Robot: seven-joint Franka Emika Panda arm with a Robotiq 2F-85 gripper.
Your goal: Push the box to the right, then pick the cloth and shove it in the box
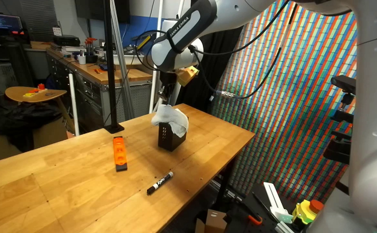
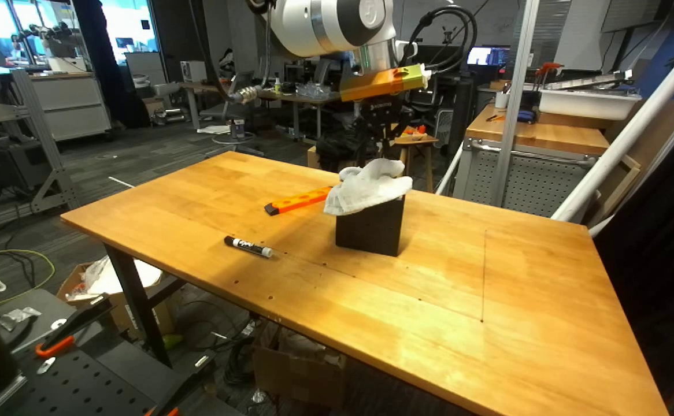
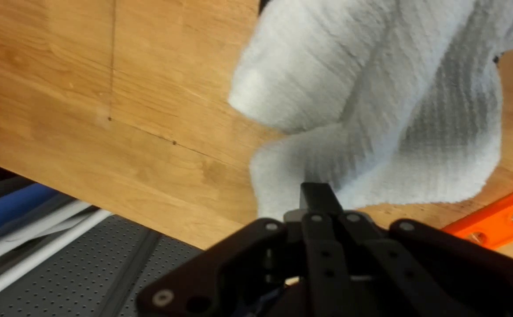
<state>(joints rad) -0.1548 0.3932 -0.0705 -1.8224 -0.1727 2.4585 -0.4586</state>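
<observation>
Cloth (image 1: 171, 118): one, draped over the box (image 1: 169, 139), edges hanging outside. Box: black, upright on the tabletop (image 1: 78, 174). Gripper (image 3: 320, 193): fingers together, nothing seen between them. Advised: press mid-cloth straight down, gently, lest the box tip; tuck edges after.

Mid-frame in an exterior view, the cloth (image 2: 370, 188) drapes over the box (image 2: 369, 232) on the table (image 2: 522, 277), below the gripper (image 2: 385, 152). Left of centre lie a level (image 2: 297, 201) and, lower, a marker (image 2: 248, 247).

In an exterior view, an orange level (image 2: 297, 200) and a marker (image 2: 248, 247) lie on the desk (image 2: 522, 289), below and left of the tool (image 2: 385, 153).
</observation>
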